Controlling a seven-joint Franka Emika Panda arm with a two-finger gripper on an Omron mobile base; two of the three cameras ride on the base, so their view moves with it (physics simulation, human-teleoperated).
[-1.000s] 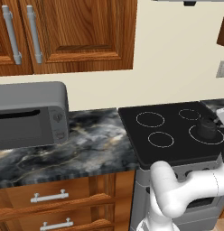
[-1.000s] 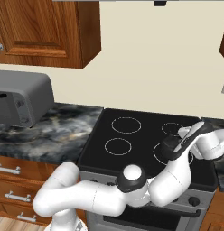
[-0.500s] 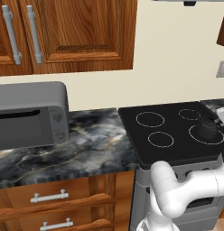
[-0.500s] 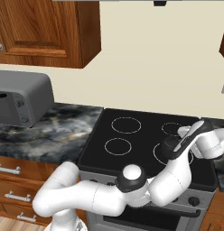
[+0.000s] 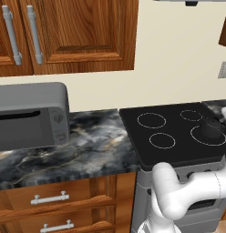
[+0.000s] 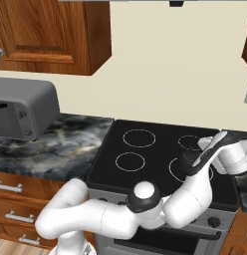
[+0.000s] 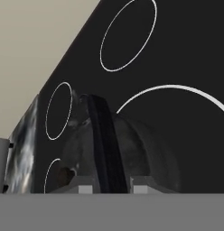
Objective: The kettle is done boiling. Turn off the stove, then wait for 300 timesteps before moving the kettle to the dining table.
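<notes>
Since the kettle (image 7: 132,153) handle runs straight up mid-frame, the jaws sit clamped across it, ready to lift.

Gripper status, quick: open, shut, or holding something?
Gripper: shut on the kettle, clamped on its black handle strap; the kettle sits on the stove at the large front burner ring.
</notes>
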